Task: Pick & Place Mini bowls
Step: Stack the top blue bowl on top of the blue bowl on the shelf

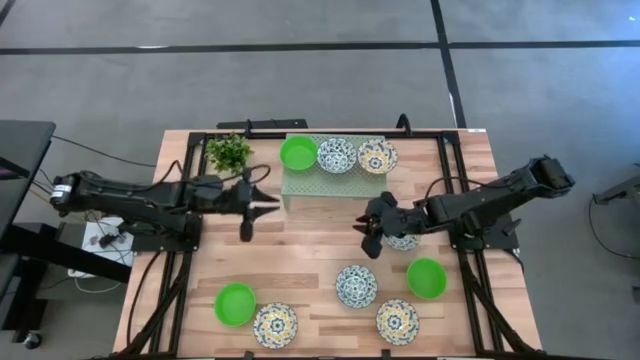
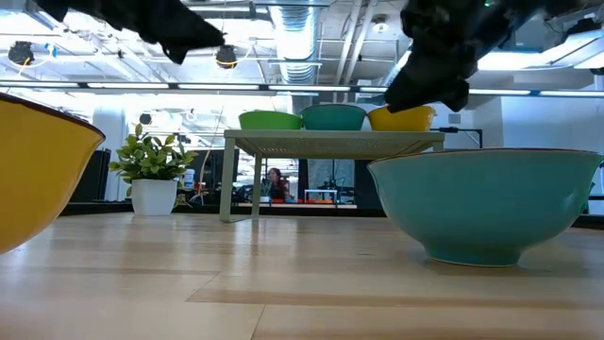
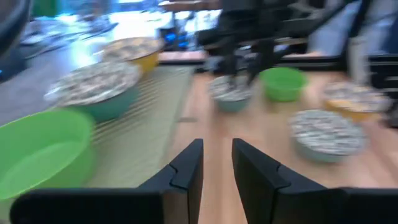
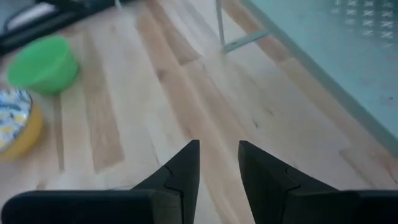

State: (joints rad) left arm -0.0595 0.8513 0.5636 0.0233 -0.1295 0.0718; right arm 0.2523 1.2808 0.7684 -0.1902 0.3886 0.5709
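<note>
Three mini bowls sit on top of the pale green rack (image 1: 335, 178): green (image 1: 298, 153), white-and-blue (image 1: 336, 155) and yellow-and-blue (image 1: 377, 157). Six more rest on the table: a white-and-blue bowl (image 1: 405, 241) partly hidden under the right arm, another (image 1: 356, 285), green ones (image 1: 427, 277) (image 1: 235, 303), and yellow-patterned ones (image 1: 275, 324) (image 1: 397, 320). My left gripper (image 1: 272, 203) (image 3: 217, 163) hovers left of the rack's near edge, narrowly open and empty. My right gripper (image 1: 365, 234) (image 4: 219, 163) hovers near the table's middle, narrowly open and empty.
A small potted plant (image 1: 229, 152) stands at the far left beside the rack. Bare wood lies between the rack and the near bowls. In the low view a yellow bowl (image 2: 38, 161) and a teal-sided bowl (image 2: 486, 203) stand close in front.
</note>
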